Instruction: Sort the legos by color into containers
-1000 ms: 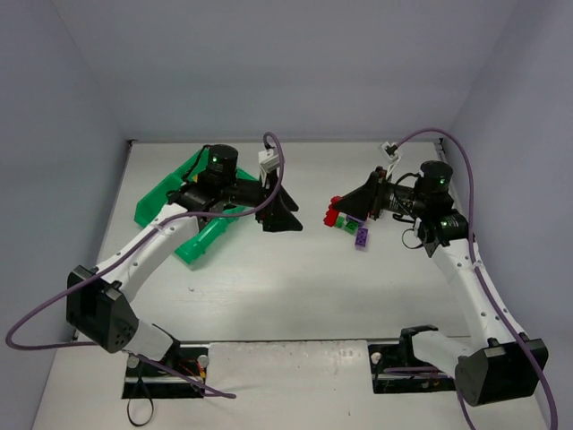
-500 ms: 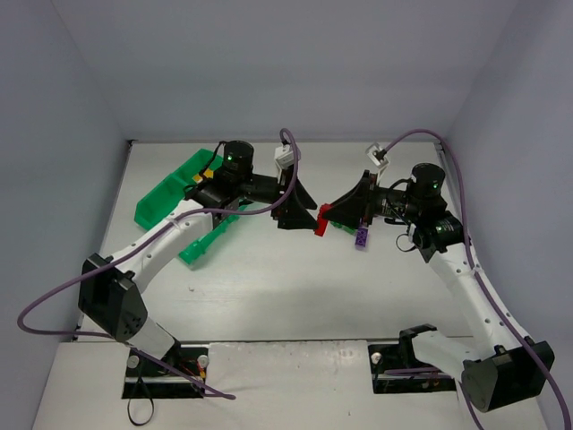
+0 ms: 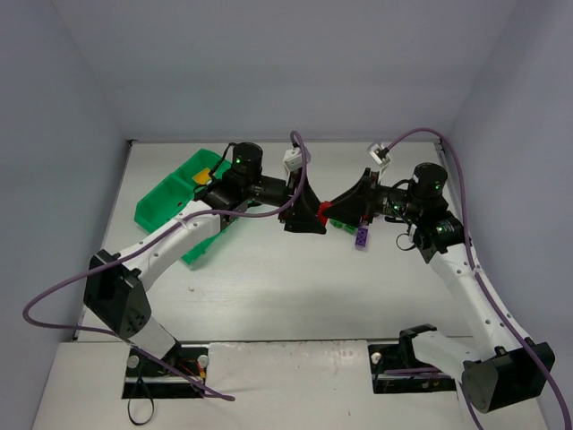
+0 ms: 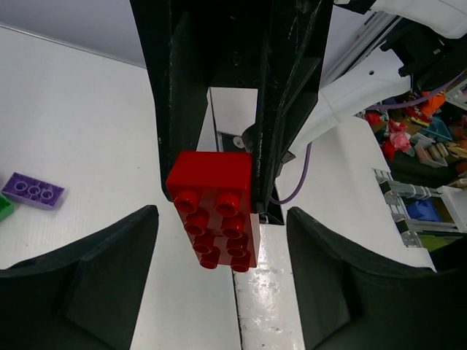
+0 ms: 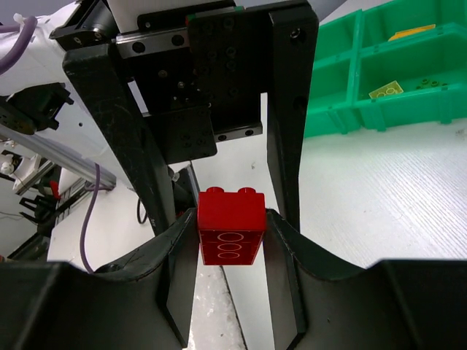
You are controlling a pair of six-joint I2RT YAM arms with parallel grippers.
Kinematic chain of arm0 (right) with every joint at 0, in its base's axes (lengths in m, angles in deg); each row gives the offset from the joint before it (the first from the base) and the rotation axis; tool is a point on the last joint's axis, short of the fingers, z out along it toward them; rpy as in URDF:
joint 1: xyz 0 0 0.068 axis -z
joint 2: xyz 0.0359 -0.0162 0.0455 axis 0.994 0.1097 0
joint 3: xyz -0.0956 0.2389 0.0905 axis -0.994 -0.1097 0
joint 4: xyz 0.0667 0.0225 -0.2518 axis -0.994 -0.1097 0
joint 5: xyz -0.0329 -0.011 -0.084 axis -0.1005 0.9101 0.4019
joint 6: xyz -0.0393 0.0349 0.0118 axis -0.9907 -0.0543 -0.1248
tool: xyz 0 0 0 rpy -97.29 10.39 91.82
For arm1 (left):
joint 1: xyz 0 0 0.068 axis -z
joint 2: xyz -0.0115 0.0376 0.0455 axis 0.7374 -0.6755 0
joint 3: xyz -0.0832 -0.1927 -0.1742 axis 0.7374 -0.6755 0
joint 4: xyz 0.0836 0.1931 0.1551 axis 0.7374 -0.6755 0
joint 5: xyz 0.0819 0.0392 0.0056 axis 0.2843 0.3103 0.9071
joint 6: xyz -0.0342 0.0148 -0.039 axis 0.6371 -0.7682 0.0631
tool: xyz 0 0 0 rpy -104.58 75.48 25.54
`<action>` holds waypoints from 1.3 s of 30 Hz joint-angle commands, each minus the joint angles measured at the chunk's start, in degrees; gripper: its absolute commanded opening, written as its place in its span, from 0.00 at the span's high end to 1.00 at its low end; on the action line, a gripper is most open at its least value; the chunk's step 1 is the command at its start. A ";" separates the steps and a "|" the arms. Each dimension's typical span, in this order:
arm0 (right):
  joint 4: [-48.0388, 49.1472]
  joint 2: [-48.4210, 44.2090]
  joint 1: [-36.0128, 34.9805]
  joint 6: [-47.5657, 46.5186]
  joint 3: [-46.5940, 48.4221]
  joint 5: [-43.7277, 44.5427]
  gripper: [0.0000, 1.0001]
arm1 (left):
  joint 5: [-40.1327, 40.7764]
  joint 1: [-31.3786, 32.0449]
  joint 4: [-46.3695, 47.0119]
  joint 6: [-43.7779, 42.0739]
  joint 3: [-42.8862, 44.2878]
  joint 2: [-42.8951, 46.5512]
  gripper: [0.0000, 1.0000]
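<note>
One red brick hangs above the surface, mid-handover, well apart from the green tray. The right gripper pinches it; the left gripper straddles it with jaws wide, not touching. Next, probably, the left must close squarely. Studs face the left wrist; the long axis appears to run crosswise between the grippers.
</note>
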 commanded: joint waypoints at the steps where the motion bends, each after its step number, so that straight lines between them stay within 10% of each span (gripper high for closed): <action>1: 5.25 -1.14 -0.35 0.47 1.96 -1.65 1.00 | -3.03 0.41 5.55 1.41 3.77 0.37 0.38; 9: 5.16 -1.05 -0.35 0.12 1.43 -1.39 0.99 | -2.51 0.41 5.99 1.68 4.21 -0.07 0.97; 10: 4.98 -1.05 -0.35 0.03 1.00 -0.78 0.66 | -1.55 0.41 5.90 1.33 3.86 0.19 1.00; 16: 3.93 -1.93 0.00 -0.76 -0.50 3.53 0.13 | 2.04 -0.47 1.78 -2.00 2.72 1.34 1.00; 26: -1.52 -2.11 4.39 -2.61 -1.12 11.53 0.04 | 18.03 -14.43 -14.04 -7.55 -5.80 8.80 1.00; 39: -4.25 0.97 7.56 -2.08 -3.40 12.77 0.07 | 59.53 -43.53 -32.07 -9.91 -2.74 8.83 1.00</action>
